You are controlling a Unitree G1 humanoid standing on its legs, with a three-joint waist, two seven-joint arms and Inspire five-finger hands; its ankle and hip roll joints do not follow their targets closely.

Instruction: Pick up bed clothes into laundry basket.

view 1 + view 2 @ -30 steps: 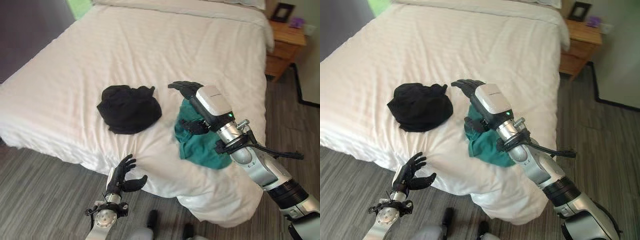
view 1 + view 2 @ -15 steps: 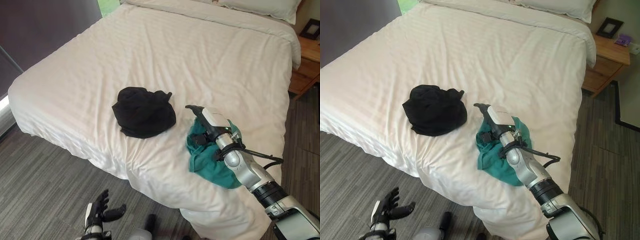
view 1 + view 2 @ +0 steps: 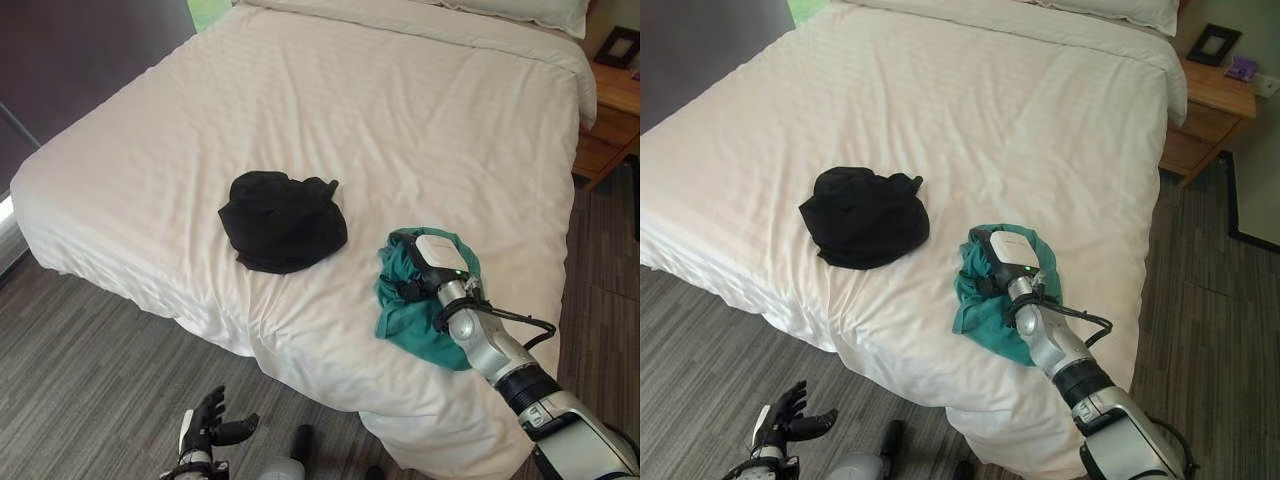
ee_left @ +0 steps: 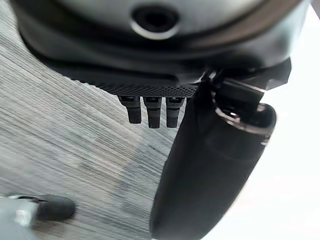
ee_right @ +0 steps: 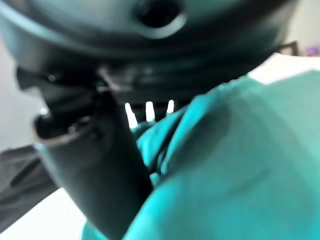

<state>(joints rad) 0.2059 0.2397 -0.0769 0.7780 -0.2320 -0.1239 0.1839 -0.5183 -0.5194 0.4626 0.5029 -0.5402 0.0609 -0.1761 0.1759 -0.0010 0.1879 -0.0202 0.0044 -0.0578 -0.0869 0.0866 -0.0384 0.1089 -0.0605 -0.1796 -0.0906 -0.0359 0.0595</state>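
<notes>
Resting lower right on crumpled teal cloth garment [image 3: 425,320], right hand [image 3: 432,262]; fingers buried, state unclear; left hand [image 3: 208,428] fingers spread, lower left.

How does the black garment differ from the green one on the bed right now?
The black garment lies bunched toward the middle of the bed, untouched; the green garment sits near the bed's edge with the right hand on it. The black one forms a rounder heap, while the green one spreads longer toward the edge. Both are crumpled and lie on the bed.
</notes>
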